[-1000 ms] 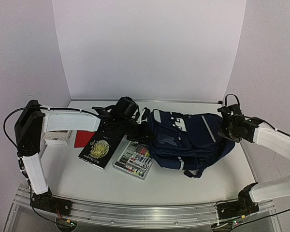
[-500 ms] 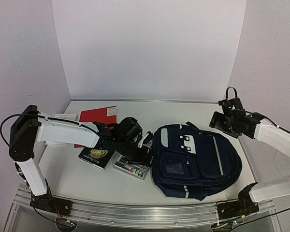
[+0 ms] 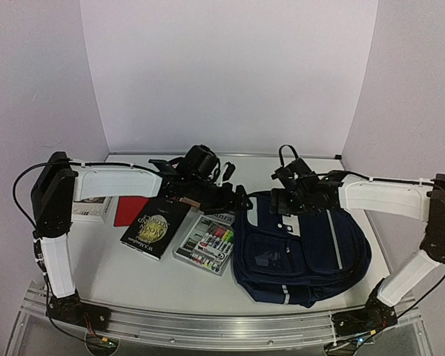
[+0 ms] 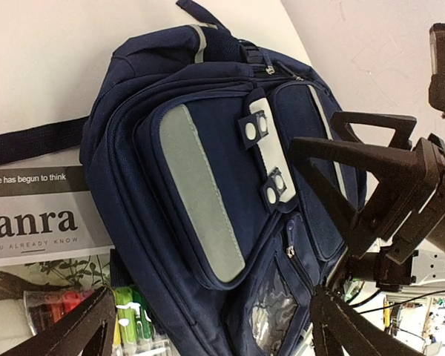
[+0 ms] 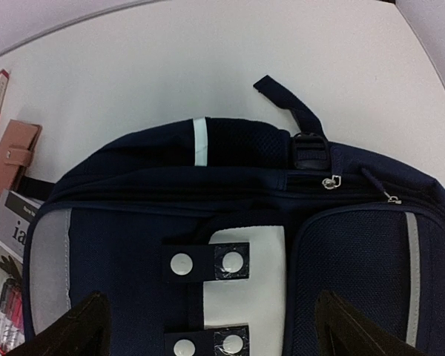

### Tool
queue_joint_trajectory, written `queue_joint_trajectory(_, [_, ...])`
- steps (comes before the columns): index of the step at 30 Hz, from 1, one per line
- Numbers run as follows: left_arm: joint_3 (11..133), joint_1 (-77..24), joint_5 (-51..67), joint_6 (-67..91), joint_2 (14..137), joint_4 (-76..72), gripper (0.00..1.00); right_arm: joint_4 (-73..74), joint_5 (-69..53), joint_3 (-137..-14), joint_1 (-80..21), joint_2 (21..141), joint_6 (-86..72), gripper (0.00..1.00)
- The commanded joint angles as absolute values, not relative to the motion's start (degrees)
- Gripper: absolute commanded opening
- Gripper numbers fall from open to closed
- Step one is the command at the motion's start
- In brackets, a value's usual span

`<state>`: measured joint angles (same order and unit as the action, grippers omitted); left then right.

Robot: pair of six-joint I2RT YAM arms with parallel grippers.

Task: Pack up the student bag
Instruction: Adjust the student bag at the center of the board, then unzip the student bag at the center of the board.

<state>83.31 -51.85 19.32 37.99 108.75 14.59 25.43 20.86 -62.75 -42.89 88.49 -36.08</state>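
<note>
The student bag [image 3: 311, 248], navy with grey stripes, lies flat on its back at the right of the table, zips shut and front pockets up. My left gripper [image 3: 236, 197] hangs open just past the bag's top left corner. My right gripper [image 3: 284, 199] stands open over the bag's top edge, close to the left one. In the left wrist view the bag [image 4: 208, 178] fills the frame between the spread fingers of the left gripper [image 4: 215, 335]. Under the right gripper [image 5: 215, 330] the bag [image 5: 119, 245] shows its white snap tab [image 5: 248, 282] and zip pulls [image 5: 330, 182]. Neither gripper holds anything.
Left of the bag lie a clear case of coloured markers [image 3: 206, 245], a black book with gold lettering [image 3: 154, 226], a red booklet [image 3: 129, 210] and a white box [image 3: 89, 210]. A pink wallet [image 5: 11, 156] lies by the bag's top corner. White walls close off the back and sides.
Both grippers have opened and let go of the bag, which dropped from bunched and raised to flat. The right gripper swung left over the bag's top; the left gripper drew back beside it.
</note>
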Motion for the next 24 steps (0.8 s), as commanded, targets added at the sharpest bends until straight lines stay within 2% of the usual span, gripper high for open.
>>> queue_joint_trajectory(1, [88.11, -52.38, 19.81, 37.67, 113.58, 16.34, 0.91, 25.97, 24.54, -66.03, -43.86, 93.03, -37.54, 0.89])
queue_joint_trajectory(10, [91.39, -52.38, 17.18, 36.40, 118.27, 18.05, 0.91, 25.94, 26.13, -67.03, -44.30, 100.74, -37.55, 0.81])
queue_joint_trajectory(12, [91.39, -52.42, 17.06, 36.48, 118.77, 17.77, 0.88, 25.83, 26.06, -67.29, -44.32, 102.12, -37.77, 0.78])
queue_joint_trajectory(16, [90.52, -52.38, 17.07, 36.96, 119.17, 16.05, 0.76, 25.75, 26.36, -67.12, -44.30, 104.31, -38.99, 0.75])
queue_joint_trajectory(18, [89.74, -52.38, 17.05, 37.33, 119.21, 15.19, 0.65, 25.75, 26.58, -66.82, -44.30, 104.85, -39.52, 0.72])
queue_joint_trajectory(22, [88.24, -52.43, 16.77, 38.10, 119.10, 13.47, 0.50, 25.80, 27.67, -65.64, -44.26, 104.99, -40.35, 0.67])
queue_joint_trajectory(24, [87.58, -52.38, 16.40, 38.43, 119.19, 12.98, 0.46, 25.84, 28.28, -65.07, -44.21, 104.91, -40.70, 0.65])
